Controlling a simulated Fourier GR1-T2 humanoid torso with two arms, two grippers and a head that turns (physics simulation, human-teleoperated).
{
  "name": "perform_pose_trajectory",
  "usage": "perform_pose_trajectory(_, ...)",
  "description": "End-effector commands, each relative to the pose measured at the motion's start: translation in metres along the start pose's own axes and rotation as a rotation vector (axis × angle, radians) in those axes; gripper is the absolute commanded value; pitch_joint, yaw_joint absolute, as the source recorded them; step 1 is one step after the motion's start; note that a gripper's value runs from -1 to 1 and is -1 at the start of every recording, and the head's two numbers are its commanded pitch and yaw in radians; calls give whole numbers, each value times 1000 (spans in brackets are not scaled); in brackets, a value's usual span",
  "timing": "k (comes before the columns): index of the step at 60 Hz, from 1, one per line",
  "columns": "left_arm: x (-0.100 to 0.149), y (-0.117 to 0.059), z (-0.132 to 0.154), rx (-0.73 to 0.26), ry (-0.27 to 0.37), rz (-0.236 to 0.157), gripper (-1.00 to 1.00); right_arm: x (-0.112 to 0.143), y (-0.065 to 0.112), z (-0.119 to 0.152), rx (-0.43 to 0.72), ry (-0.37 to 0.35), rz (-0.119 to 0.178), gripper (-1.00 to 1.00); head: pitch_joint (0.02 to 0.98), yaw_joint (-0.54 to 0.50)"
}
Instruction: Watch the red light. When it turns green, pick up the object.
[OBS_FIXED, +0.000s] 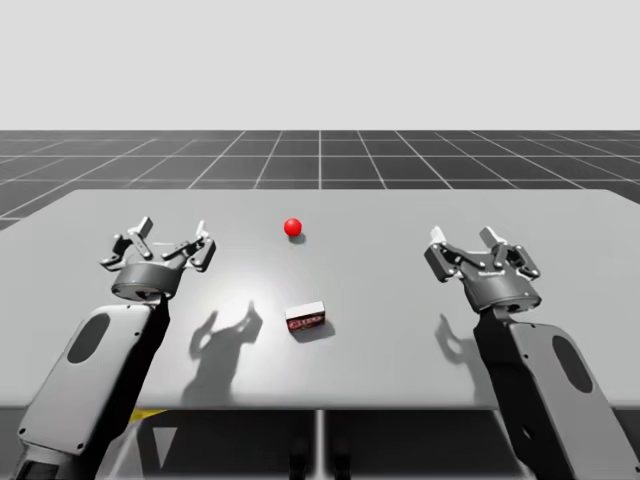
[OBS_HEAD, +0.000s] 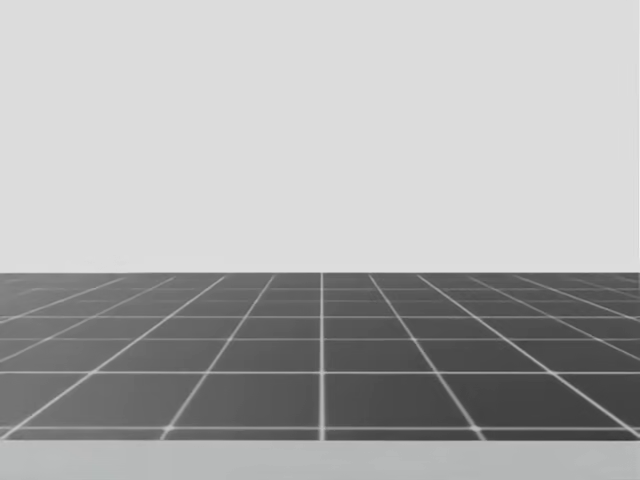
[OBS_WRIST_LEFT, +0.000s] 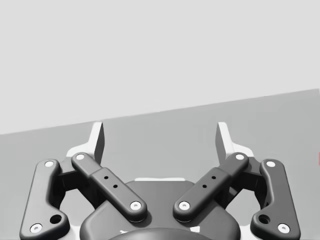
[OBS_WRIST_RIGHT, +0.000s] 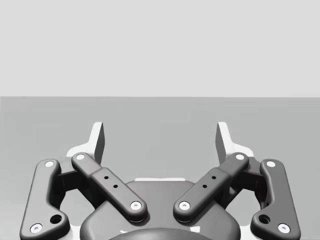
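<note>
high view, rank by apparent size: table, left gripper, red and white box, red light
1. table
2. left gripper
3. red and white box
4. red light, smallest, though it lies farther from the camera than the box

One red light (OBS_FIXED: 292, 227), one box (OBS_FIXED: 305, 319), two grippers (OBS_FIXED: 172, 238) (OBS_FIXED: 465, 240).

At the front of the table (OBS_FIXED: 400, 300), the left arm (OBS_FIXED: 95, 350) and right arm (OBS_FIXED: 555, 370) are cut off. You cannot tell the tiny marks on the small box (OBS_FIXED: 306, 319) on it. Beside the left gripper (OBS_WRIST_LEFT: 160, 132), a red sliver (OBS_WRIST_LEFT: 318, 159) is cut off.
</note>
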Motion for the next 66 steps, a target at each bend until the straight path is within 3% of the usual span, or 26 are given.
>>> perform_pose_trajectory(1,-16,4,-8,9,44,-42,-1000,-15,-9,-3,-69,11,-16,-1000,72,4)
perform_pose_trajectory(10,-17,3,-8,5,45,-44,-1000,-10,-12,-3,-36,30,-62,-1000,85,4)
perform_pose_trajectory(12,-17,3,-8,4,46,-45,-1000,-10,-15,-4,-32,62,-45,-1000,104,5)
perform_pose_trajectory(14,-17,3,-8,4,47,-45,-1000,-10,-16,-4,-34,71,-51,-1000,117,6)
perform_pose_trajectory(33,-18,2,-9,-3,55,-55,-1000,-11,-14,-5,-32,55,-19,-1000,308,24)
perform_pose_trajectory(49,-19,2,-10,-12,57,-59,-1000,-16,-10,-5,-27,64,6,-1000,494,107)
perform_pose_trajectory(61,-15,4,-9,-25,40,-3,-1000,-16,-10,-5,-31,65,14,-1000,588,129)
perform_pose_trajectory(66,-15,5,-9,-23,38,3,-1000,-16,-9,-5,-31,66,16,-1000,610,126)
